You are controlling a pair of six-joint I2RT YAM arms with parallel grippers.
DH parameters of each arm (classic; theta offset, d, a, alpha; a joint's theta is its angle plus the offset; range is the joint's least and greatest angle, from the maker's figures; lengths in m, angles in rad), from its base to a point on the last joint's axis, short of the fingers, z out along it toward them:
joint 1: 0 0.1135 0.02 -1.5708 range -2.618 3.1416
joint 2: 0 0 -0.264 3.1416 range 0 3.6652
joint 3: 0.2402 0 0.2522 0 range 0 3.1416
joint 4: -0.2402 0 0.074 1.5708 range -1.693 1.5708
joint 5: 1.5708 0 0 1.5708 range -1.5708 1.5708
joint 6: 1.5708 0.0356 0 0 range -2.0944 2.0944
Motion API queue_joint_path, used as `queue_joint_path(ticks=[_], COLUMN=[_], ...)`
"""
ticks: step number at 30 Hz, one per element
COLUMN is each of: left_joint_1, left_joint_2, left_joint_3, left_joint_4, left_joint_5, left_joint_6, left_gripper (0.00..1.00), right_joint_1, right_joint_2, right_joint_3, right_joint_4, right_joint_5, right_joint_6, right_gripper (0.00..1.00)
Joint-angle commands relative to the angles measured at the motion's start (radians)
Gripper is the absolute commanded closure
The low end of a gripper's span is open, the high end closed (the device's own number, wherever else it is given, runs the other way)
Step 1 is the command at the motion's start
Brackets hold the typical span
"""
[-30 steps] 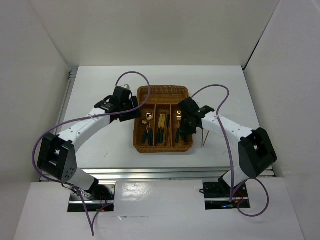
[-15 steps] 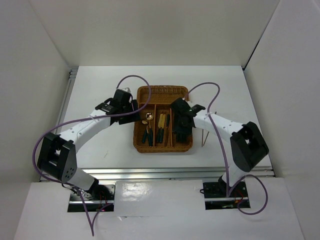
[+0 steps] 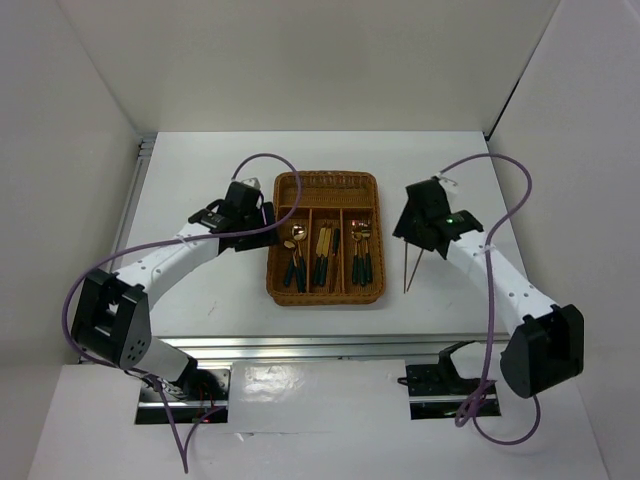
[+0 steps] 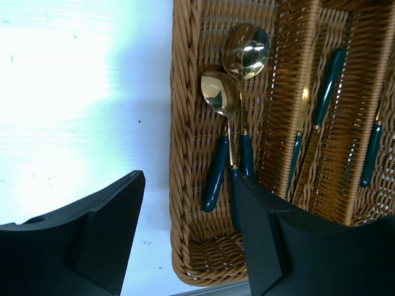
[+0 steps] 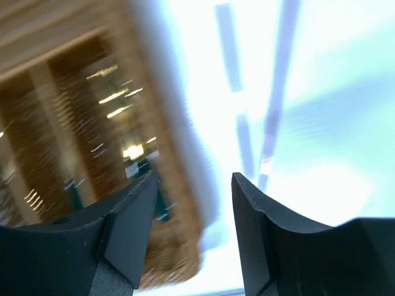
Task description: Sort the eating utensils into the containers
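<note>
Remaining item: thin tan chopsticks (image 3: 408,271) on the white tabletop (image 3: 200,190), just outside the rectangular brown woven wicker tray (image 3: 326,180)
Bearing: just below the right pincer (image 3: 415,222), on its near side
Long axis: near-to-far, parallel to the tray slots
Nearer arm: right
Right pincer: released, nothing held
Left pincer (image 4: 188,231): released, over the tray's left rim, beside the gold spoons (image 4: 229,77) slot
Change: right pincer has left the tray, jaws widened
</note>
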Motion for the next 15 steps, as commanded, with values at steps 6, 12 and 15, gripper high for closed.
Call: queue_joint_path(ticks=[6,12,15], left_joint_1=[0.006,0.006,0.006], left_joint_2=[-0.055,-0.046,-0.046], left_joint_3=[-0.006,-0.006,-0.006], left_joint_4=[0.028,0.019,0.019], left_joint_5=[-0.008,-0.008,-0.008], left_joint_6=[0.024,0.024,0.024], left_gripper=[0.26,0.26,0.26], right_joint_1=[-0.211,-0.199,-0.174], right_joint_2=[0.095,0.261,0.304], right_joint_3=[-0.094,-0.059,-0.035], right_joint_4=[0.168,0.193,0.193], right_joint_5=[-0.173,-0.164,-0.11], right_joint_6=[-0.122,-0.14,-0.14], right_gripper=[0.47,0.54,0.54])
